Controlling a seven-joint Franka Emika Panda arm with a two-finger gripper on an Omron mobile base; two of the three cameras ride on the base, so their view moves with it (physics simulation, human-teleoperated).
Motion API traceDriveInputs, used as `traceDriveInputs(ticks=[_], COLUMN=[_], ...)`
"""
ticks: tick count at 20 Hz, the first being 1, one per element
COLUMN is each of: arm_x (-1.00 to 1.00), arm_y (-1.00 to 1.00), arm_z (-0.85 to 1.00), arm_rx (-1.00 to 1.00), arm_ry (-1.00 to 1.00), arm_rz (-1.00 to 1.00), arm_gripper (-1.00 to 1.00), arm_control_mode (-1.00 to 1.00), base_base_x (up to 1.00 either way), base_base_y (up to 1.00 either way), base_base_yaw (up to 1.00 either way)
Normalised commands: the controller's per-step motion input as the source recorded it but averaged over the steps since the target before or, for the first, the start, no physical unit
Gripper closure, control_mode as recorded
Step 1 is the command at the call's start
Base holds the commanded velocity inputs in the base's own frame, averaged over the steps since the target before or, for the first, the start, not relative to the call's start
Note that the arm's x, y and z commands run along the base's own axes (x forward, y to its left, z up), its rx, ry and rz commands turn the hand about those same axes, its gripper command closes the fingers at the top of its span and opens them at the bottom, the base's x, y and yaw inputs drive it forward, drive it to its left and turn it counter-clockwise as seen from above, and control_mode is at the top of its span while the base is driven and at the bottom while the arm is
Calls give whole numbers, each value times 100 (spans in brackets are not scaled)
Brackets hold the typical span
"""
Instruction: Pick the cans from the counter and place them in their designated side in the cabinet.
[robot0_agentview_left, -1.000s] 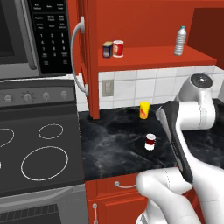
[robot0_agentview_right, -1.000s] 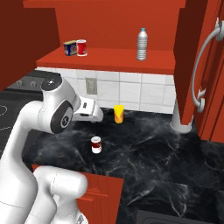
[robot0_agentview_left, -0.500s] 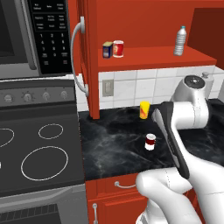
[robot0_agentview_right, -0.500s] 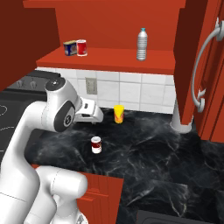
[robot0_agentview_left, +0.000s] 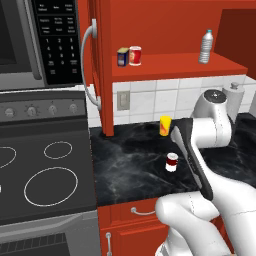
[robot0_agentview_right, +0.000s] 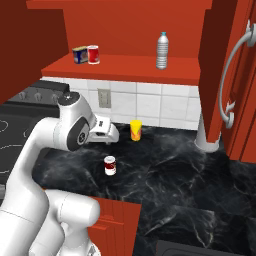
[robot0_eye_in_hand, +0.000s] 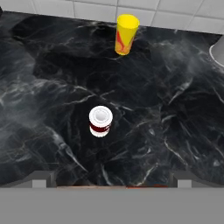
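A dark maroon can (robot0_agentview_left: 172, 162) (robot0_agentview_right: 110, 165) (robot0_eye_in_hand: 100, 121) with a white lower band stands upright on the black marble counter (robot0_agentview_left: 130, 150) (robot0_agentview_right: 175, 170) (robot0_eye_in_hand: 166, 122). The bright red can (robot0_agentview_left: 135, 55) (robot0_agentview_right: 93, 54) sits on the left part of the red cabinet shelf (robot0_agentview_left: 175, 62) (robot0_agentview_right: 130, 66). My gripper (robot0_agentview_right: 112, 135) (robot0_eye_in_hand: 111, 178) hovers above the counter, just up and left of the maroon can in the right base view. It is open, its tips wide apart, with nothing between them. In the hand view the can lies ahead of the tips, slightly left of centre.
A yellow-orange cup (robot0_agentview_left: 165, 125) (robot0_agentview_right: 135, 130) (robot0_eye_in_hand: 125, 34) stands by the tiled wall behind the can. A blue-and-yellow box (robot0_agentview_left: 123, 56) (robot0_agentview_right: 80, 54) touches the red can; a water bottle (robot0_agentview_left: 205, 46) (robot0_agentview_right: 161, 50) stands further right. The stovetop (robot0_agentview_left: 45, 175) lies to the left. The cabinet door handle (robot0_agentview_left: 90, 65) curves at the left.
My arm has swung a little to the left and the hand has dipped slightly toward the counter. Neither can has moved, and the gripper stays open.
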Motion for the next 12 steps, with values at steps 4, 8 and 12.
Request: traceDriveInputs(ticks=[4,8,12], arm_x=[19,22,18], arm_y=[0,2,1], arm_z=[-20,-22,-25], arm_rx=[1,2,1], arm_ry=[0,0,0], arm_rz=[2,2,1], arm_gripper=[-100,-100,-100], arm_control_mode=[-100,-100,-100], base_base_x=[0,0,0], base_base_y=[0,0,0], base_base_yaw=[0,0,0])
